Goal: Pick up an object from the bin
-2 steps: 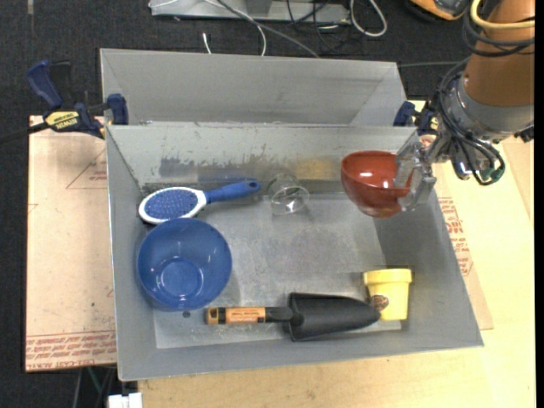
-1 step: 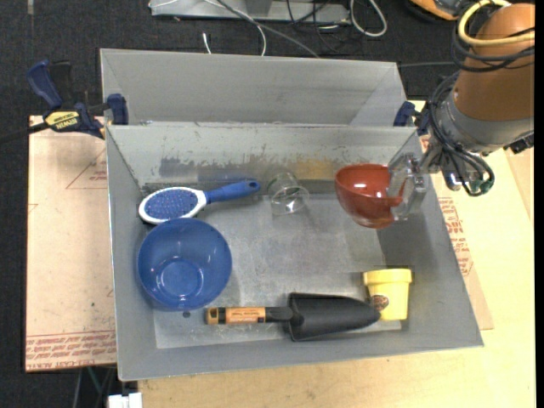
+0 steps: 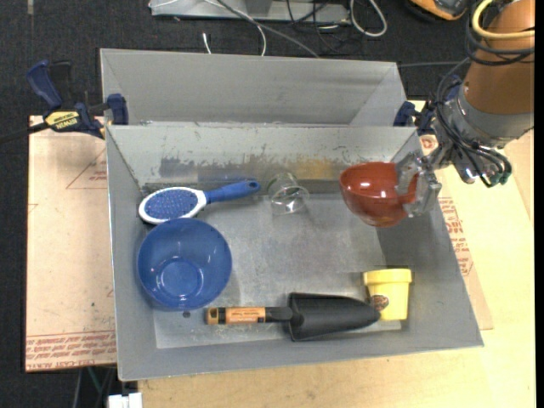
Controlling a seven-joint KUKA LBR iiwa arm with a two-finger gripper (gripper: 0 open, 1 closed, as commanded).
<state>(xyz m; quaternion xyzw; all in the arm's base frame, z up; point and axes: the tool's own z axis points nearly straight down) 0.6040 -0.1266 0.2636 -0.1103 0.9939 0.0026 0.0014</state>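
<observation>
Camera view: looks down on a grey metal bin (image 3: 255, 147) with the arm coming in from the right.
Red bowl: a round red bowl (image 3: 372, 192) sits in the far right corner of the bin, tilted, with its opening facing up and toward the left.
End effector: the end effector (image 3: 420, 185) is at the red bowl's right rim, closed narrow on it; one finger sits inside the rim and the other outside, against the bin's right wall.
Arm: the orange-covered wrist (image 3: 503, 53) hangs above the bin's far right corner, with dark cables looped below it.
Clear cup: a small clear cup (image 3: 287, 194) lies just left of the red bowl, near the back wall, apart from it.
Yellow cup: a yellow cup (image 3: 388, 291) lies on its side near the front right, well below the red bowl.
Trowel: a black trowel (image 3: 327, 314) with a wooden handle lies along the front wall, its blade touching the yellow cup.
Brush: a blue brush (image 3: 174, 202) with a white rim lies at the far left.
Blue bowl: a blue bowl (image 3: 184, 263) stands upright just in front of the brush.
</observation>
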